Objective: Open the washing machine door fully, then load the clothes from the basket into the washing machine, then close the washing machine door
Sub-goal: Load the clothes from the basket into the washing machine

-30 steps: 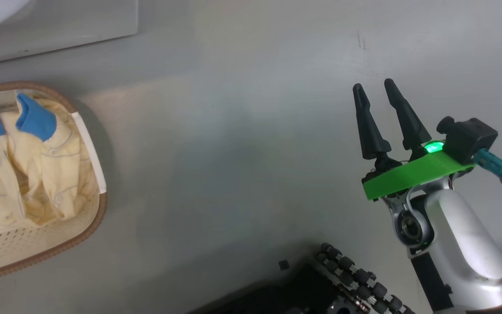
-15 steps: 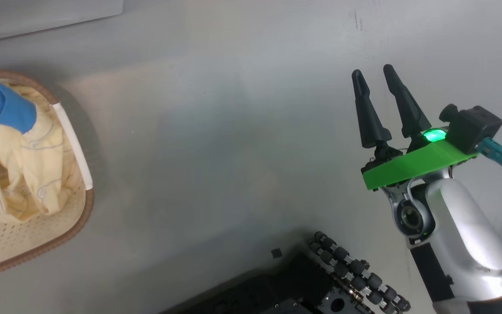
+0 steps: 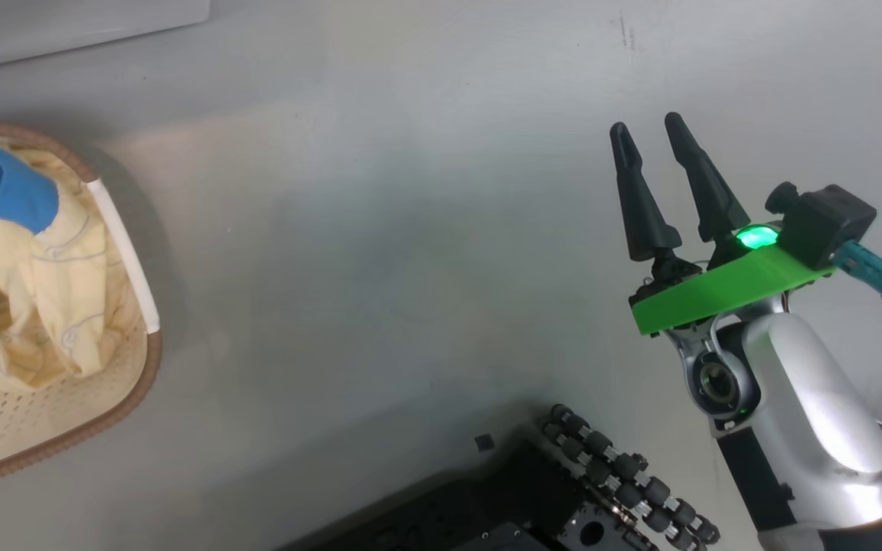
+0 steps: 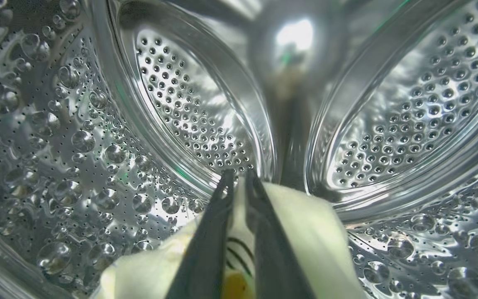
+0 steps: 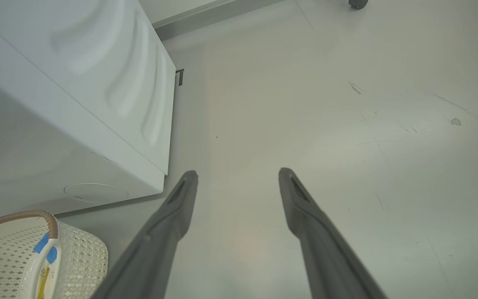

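My left gripper [image 4: 238,176] is deep inside the perforated steel drum [image 4: 409,124] of the washing machine, shut on a cream-yellow garment [image 4: 305,232] with dark line prints that hangs under its fingers. On the floor at the left stands the basket [image 3: 146,375], brown-rimmed, with more of the clothes [image 3: 35,291] in it and a blue cuff [image 3: 16,195] on top. My right gripper [image 3: 645,125] hovers open over bare floor, far right of the basket, nothing between its fingers. The washing machine door is out of view.
The washing machine's white side [image 5: 77,95] rises left of my right gripper [image 5: 238,173], with the basket [image 5: 77,257] at its foot. My dark wheeled base [image 3: 563,497] sits at the bottom. Grey floor [image 3: 380,252] lies between the basket and the right arm.
The head camera has turned, so the basket sits further left in the picture. My right gripper has stayed open and has barely shifted.
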